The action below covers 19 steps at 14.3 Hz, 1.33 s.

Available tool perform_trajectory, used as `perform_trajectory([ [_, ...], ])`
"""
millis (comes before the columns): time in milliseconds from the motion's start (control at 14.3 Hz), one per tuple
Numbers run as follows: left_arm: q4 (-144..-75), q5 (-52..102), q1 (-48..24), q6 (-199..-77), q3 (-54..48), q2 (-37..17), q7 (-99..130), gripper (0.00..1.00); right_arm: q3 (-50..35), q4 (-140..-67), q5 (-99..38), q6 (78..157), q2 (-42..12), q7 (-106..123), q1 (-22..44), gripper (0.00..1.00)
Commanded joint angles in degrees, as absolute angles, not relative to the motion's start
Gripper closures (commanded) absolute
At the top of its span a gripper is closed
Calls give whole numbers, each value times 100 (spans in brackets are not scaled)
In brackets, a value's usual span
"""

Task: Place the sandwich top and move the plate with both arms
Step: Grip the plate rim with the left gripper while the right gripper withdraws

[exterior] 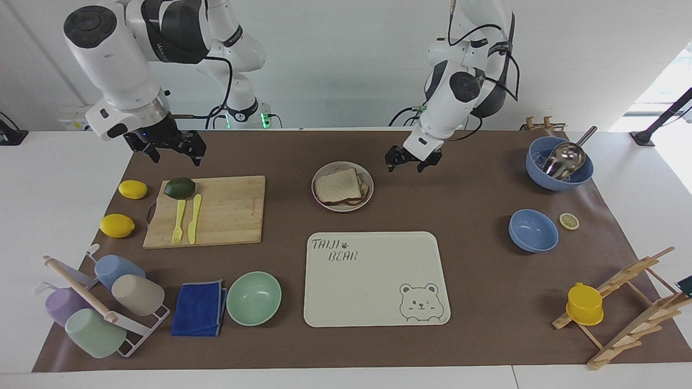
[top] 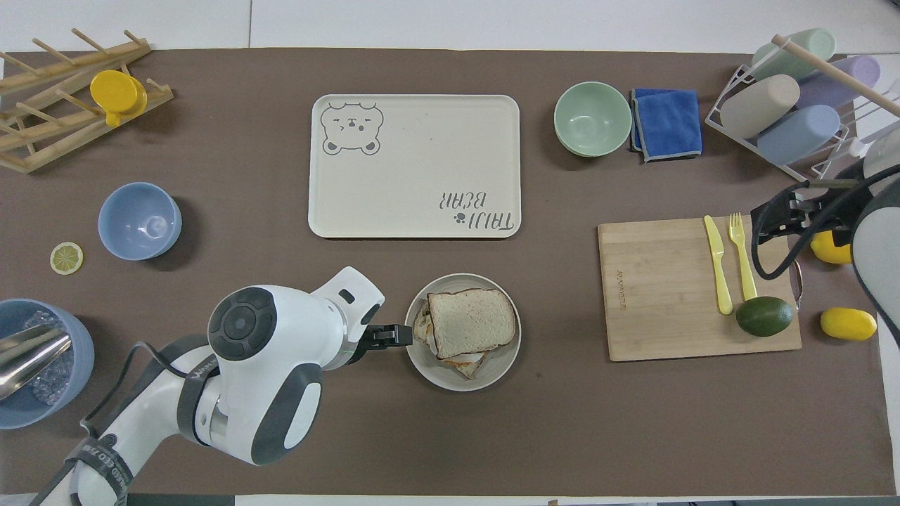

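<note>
The bread slice (exterior: 336, 183) is lying atop the sandwich on the plate (exterior: 367, 198). The left gripper (exterior: 410, 160), fingers spread, is hovering beside the plate's rim, apparently to grasp it; the right gripper (exterior: 172, 146), empty-handed, is hanging spread over the cutting board.

Beige-grey plate (exterior: 342, 206), brown-crusted pale sandwich top (exterior: 336, 185), bear-print cream tray (exterior: 373, 292).

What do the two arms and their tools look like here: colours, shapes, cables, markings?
Both arms are glossy white, built of rounded segments with dark grey joint caps and panels. Black cables loop along each. The left arm carries small lettering on a dark band in the overhead view. Each ends in a black two-finger tool: the left tool, the right tool.
</note>
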<state>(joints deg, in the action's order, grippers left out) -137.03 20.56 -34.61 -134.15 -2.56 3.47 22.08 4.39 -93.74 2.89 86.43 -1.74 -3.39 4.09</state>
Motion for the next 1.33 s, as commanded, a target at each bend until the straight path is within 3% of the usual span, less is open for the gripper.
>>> perform_trajectory([
  [0,-13860,2337,-3673,-13684,-158,291,2171,12,738,-9561,176,8578,52,140,483,0],
  [140,-13869,2548,-3936,-14043,-149,106,2180,20,765,-9869,176,8622,219,149,466,0],
  [698,-13816,2839,-4096,-14423,-149,-246,2180,46,624,-9668,167,8666,44,255,70,0],
  [837,-13816,2856,-4104,-14484,-158,-281,2180,59,624,-9711,167,8666,79,263,62,0],
  [1116,-13799,2927,-4104,-14502,-158,-290,2180,100,642,-9633,80,8938,35,325,26,0],
  [1256,-13790,2927,-4078,-14458,-150,-281,2180,100,659,-9624,88,8860,44,316,26,0],
])
